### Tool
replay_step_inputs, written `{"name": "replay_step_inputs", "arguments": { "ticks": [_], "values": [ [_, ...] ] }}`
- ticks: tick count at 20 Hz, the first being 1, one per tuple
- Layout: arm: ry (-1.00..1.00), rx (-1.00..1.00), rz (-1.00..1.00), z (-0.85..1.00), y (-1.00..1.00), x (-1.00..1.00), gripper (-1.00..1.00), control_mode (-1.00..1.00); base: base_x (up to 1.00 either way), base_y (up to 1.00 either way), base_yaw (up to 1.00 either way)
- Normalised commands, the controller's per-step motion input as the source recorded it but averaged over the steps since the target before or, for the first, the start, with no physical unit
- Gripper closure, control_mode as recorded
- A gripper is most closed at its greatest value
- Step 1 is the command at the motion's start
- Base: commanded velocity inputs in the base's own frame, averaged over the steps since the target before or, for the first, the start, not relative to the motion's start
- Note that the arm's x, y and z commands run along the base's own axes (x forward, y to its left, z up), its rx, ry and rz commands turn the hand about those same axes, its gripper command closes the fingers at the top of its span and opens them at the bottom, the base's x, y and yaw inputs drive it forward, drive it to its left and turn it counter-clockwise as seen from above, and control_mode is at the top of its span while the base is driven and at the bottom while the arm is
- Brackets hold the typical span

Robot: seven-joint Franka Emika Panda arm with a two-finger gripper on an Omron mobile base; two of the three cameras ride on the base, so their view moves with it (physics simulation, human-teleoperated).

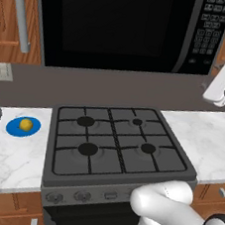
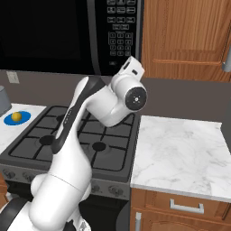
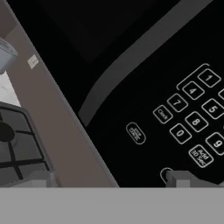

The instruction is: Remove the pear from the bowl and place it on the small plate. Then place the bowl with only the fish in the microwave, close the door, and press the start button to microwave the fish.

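small plate (image 1: pixel 13 128): flat blue disc at left of the left base view, lying level on the marble surface (image 1: pixel 9 157) left of the stove (image 1: pixel 115 145); probably rigid and slick, best taken by the rim

pear (image 1: pixel 26 124): sits on the small plate, slightly right of its middle; small, roundish, no clear long axis at this size; likely light and firm, prone to roll, best pinched across its widest part

door (image 1: pixel 113 24): glossy black panel across the top of the left base view, shut flush with the front; long axis horizontal, face toward the robot; stiff and smooth, nothing to pinch, suited to a flat push

microwave (image 2: pixel 67 31): mounted above the stove, closed; bowl and fish presumably inside, hidden by the door

keypad (image 3: pixel 194 116): lower right of the hand view, rows running diagonally because of hand roll; rigid flat buttons, calling for a light straight press with one fingertip (image 3: pixel 181 178)

gripper (image 2: pixel 131 63): just in front of the keypad's lower edge; wide apart, holding nothing; one tip close to a round button outline (image 3: pixel 165 174) at the bottom, contact uncertain
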Motion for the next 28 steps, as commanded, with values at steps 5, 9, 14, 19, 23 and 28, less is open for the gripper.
{"name": "replay_step_inputs", "arguments": {
  "ticks": [5,9,14,19,23,28],
  "values": [
    [0.03,0.0,0.0,-0.1,0.0,0.21,-1.0,-1.0,0.0,0.0,0.0],
    [0.0,0.0,0.0,0.0,0.0,0.11,-1.0,-1.0,0.0,0.0,0.0],
    [0.0,0.0,0.0,0.0,0.0,0.08,-1.0,-1.0,0.0,0.0,0.0],
    [0.0,0.0,0.0,0.0,0.0,0.24,-1.0,-1.0,0.0,0.0,0.0],
    [0.01,0.0,0.0,-0.01,0.0,0.43,-1.0,-1.0,0.0,0.0,0.0],
    [0.0,0.0,0.0,-0.08,0.0,0.42,-1.0,-1.0,0.0,0.0,0.0]
  ]
}}
